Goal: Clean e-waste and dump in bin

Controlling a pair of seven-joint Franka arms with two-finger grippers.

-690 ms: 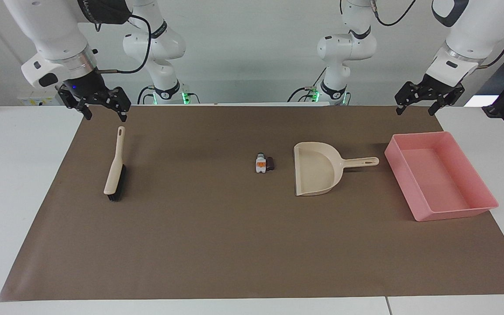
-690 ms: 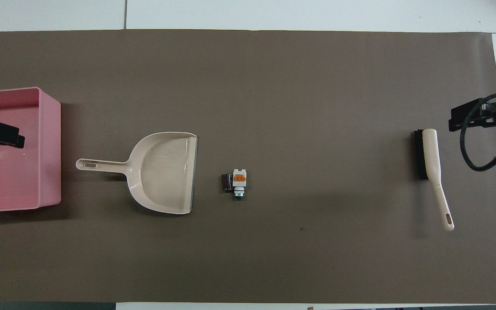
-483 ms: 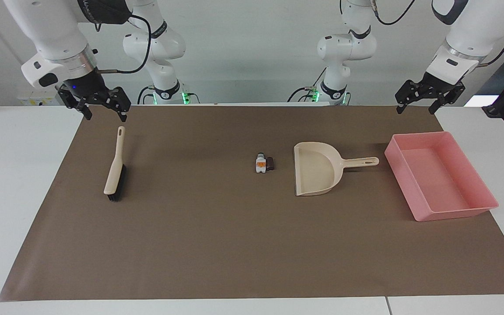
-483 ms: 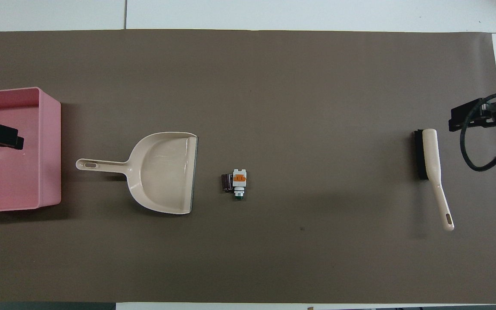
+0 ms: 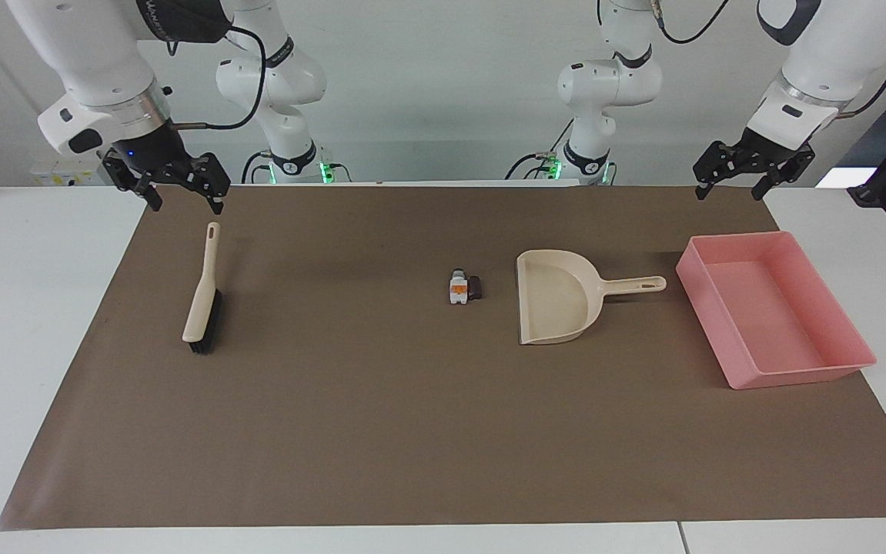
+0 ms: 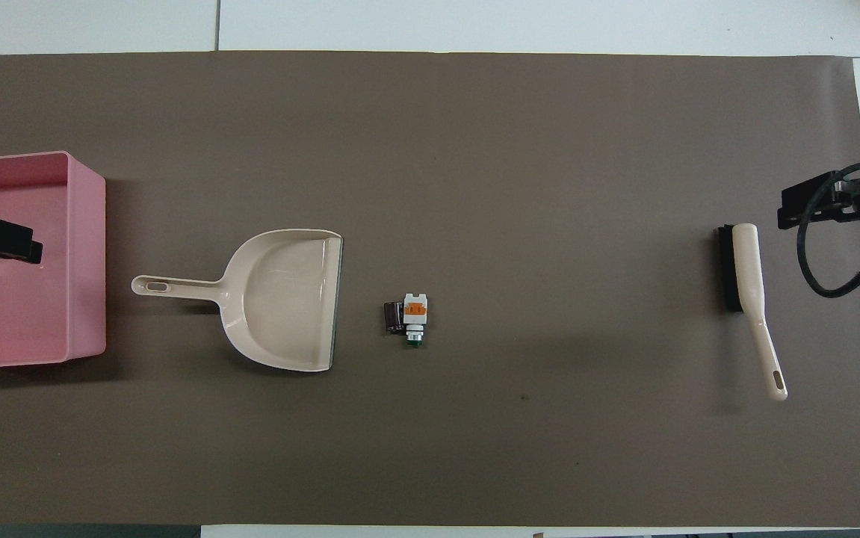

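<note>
Left pincer (image 5: 729, 189) has edged upward, open like right pincer (image 5: 179, 192); pink bin (image 5: 835, 368) holds nothing.

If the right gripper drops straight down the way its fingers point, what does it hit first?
Probably the bare brown paper mat. The open right gripper hangs near the beige brush's black bristles, though depth is uncertain.

White table (image 5: 27, 308), brown mat (image 5: 381, 431), brush (image 5: 202, 296), e-waste (image 5: 464, 288), dustpan (image 5: 558, 306), bin (image 5: 835, 369)
</note>
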